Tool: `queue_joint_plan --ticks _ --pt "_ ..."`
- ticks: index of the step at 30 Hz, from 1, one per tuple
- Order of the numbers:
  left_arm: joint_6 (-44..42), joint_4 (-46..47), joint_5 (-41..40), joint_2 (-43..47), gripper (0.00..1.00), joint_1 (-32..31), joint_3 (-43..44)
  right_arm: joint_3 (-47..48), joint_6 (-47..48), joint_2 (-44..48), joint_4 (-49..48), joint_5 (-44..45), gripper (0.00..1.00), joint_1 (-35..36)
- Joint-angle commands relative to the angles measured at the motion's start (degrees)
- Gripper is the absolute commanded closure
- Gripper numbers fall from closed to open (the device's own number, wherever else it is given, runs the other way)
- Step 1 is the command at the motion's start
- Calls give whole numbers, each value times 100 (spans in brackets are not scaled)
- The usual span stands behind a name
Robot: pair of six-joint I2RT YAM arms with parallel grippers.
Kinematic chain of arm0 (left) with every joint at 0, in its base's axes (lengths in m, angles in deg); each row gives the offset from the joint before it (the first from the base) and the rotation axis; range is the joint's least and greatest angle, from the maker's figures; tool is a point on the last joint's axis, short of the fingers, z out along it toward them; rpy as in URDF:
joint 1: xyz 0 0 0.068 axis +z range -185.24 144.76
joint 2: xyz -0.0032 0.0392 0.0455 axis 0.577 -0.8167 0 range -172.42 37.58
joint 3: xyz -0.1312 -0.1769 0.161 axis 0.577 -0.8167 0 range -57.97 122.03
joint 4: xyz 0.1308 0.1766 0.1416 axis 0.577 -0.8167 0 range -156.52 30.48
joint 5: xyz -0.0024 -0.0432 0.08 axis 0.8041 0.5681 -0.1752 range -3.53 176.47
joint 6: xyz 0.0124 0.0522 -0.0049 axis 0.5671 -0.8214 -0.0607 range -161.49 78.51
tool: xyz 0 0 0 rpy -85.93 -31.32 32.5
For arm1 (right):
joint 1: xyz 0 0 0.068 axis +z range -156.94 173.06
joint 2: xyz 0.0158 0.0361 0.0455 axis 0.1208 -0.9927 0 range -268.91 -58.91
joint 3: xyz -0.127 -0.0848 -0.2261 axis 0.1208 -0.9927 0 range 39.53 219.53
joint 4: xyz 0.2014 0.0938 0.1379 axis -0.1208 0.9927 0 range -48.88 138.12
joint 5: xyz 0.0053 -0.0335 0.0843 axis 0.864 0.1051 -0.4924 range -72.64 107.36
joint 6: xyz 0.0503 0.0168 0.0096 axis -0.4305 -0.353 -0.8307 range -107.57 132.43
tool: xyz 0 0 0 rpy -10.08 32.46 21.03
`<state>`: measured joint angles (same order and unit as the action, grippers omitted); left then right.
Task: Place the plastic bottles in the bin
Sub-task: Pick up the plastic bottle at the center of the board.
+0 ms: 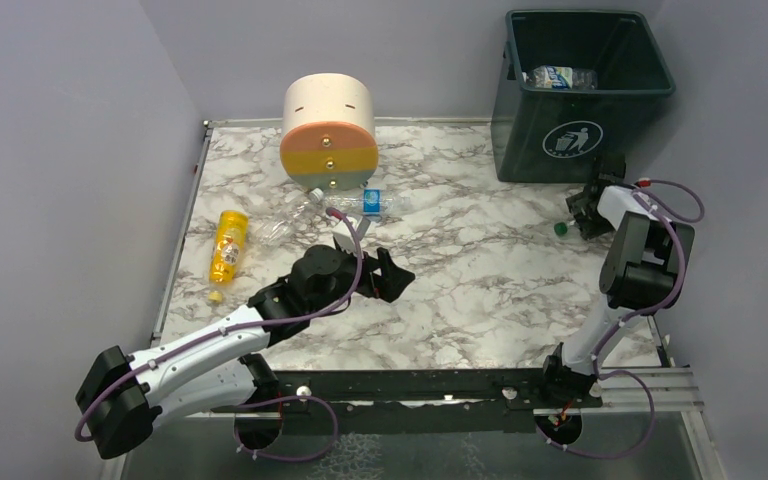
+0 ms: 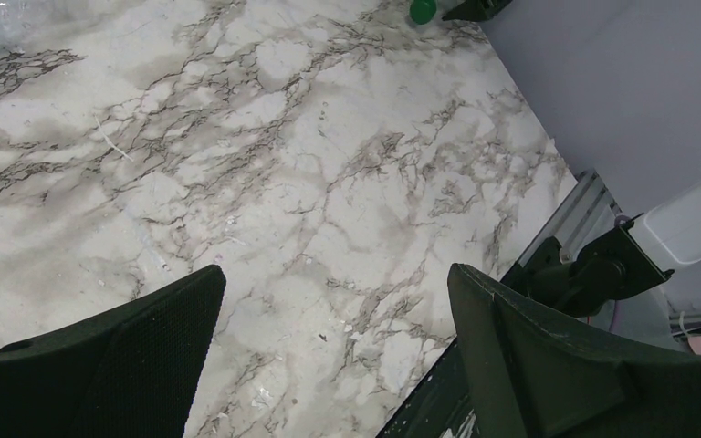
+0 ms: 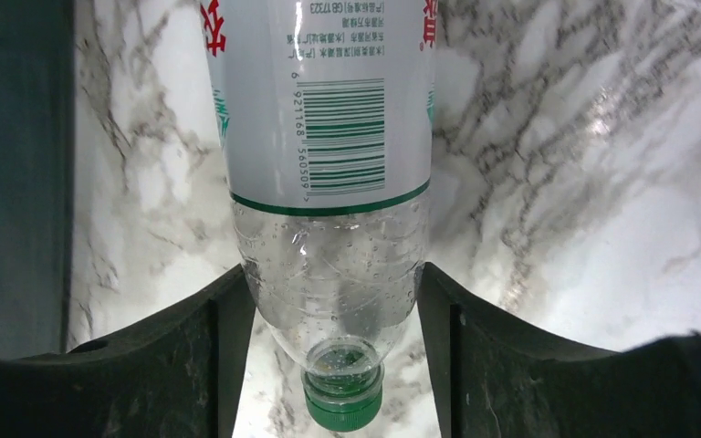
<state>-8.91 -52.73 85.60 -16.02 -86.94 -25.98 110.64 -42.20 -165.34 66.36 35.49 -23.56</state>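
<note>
Right tool (image 3: pixel 333 292) clamps the green-capped bottle (image 3: pixel 329 137) beside the bin (image 1: pixel 520 150); left tool (image 2: pixel 333 274) gapes apart.

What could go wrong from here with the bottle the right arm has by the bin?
1. The right gripper pinches the green-capped bottle on its tapering clear shoulder near the cap, so it may slip or pivot when lifted.
2. The bin is tall and close beside it. The long bottle could strike the wall or rim on the way up.
3. The blue-labelled bottle lies right by the drawer unit, which the open left gripper could bump.
</note>
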Motion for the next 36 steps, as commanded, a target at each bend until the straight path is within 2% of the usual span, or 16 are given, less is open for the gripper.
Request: queue_joint_plan --ticks 1,17,27,36 --pt "105 -32 61 86 1 32 -6 -580 225 683 -311 -237 36 -34" --pt "60 -229 53 -461 1 25 388 -3106 861 3227 -1313 -1851 40 168" --pt "51 -295 26 -1095 1 15 821 -3685 1158 4226 -1343 -2740 40 903" --pt "3 -437 -108 -1432 1 20 1101 -3582 1480 4490 -1323 -3583 41 1784"
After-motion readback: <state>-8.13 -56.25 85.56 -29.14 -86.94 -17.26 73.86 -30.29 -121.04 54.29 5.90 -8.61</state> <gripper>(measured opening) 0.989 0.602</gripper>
